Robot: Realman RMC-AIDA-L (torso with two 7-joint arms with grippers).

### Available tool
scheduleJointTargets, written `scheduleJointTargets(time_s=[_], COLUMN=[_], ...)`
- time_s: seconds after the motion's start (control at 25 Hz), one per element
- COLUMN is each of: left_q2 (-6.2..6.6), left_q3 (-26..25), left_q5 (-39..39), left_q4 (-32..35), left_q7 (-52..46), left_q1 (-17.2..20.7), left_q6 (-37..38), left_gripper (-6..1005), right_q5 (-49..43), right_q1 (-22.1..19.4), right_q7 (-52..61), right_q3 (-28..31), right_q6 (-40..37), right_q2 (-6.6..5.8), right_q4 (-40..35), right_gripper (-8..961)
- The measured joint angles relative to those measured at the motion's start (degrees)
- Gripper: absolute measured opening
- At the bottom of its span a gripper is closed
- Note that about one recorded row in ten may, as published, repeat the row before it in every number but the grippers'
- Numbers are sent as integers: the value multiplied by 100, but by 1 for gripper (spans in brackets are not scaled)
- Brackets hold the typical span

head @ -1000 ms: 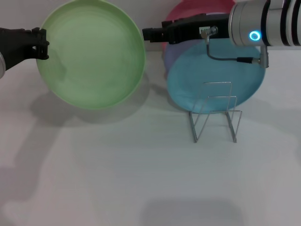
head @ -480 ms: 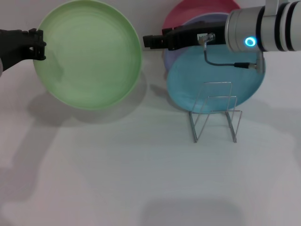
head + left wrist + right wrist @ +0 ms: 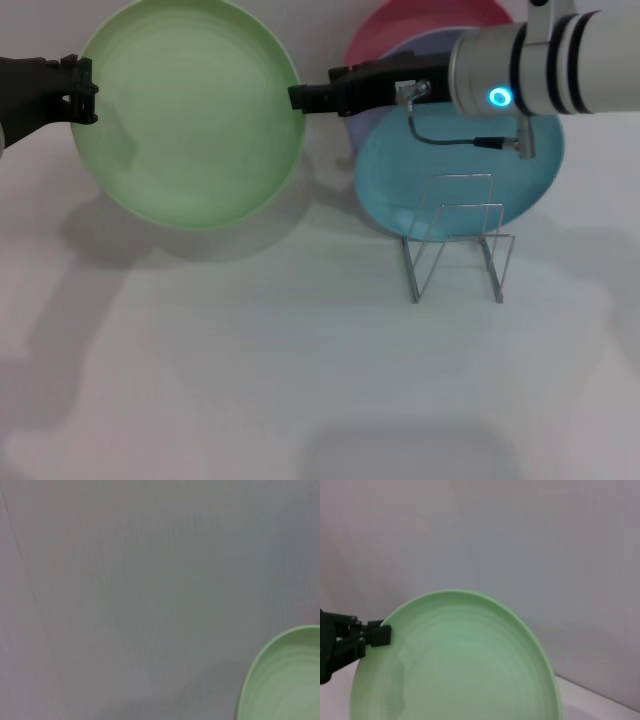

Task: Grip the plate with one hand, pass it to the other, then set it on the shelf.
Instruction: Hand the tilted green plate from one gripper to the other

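Silver wire forms the one shelf (image 3: 458, 238), a small rack of upright loops standing on the white table (image 3: 250, 370), nearest of everything and to the right. Just behind it lie three stacked plates: a turquoise-blue plate (image 3: 455, 160) on top, a lavender plate (image 3: 425, 48) under it, and a pink plate (image 3: 400, 20) farthest back. A fourth, the light green plate (image 3: 190, 112), is held up off the table at far left, tilted with its hollow face toward the head camera and its shadow on the table below. Two grippers are in view. The left gripper (image 3: 80, 88) is clamped on the green plate's left rim. The right gripper (image 3: 300, 97), on the thick white-and-silver arm with a blue ring light, has its tip at the plate's right rim; whether its fingers are apart or closed cannot be told. The head view and the right wrist view show the left gripper's fingers (image 3: 375, 634) pinching the rim; the left wrist view shows just an arc of the plate against a grey wall (image 3: 125, 580).
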Motion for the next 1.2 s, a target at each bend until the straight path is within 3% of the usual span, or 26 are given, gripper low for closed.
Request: scheduleJointTargets(time_s=[1.2], left_q2=[-4], left_q3=[12], left_q5=[0], left_q4=[-116], left_q7=[0], left_q1=[43], left_q6=[-17], left_gripper=[33], right_q5=[-229], right_q1=[432], right_q7=[10], right_q3=[-301], right_q6=[-345], right_q2=[-11], right_q4=[-473], right_gripper=[616])
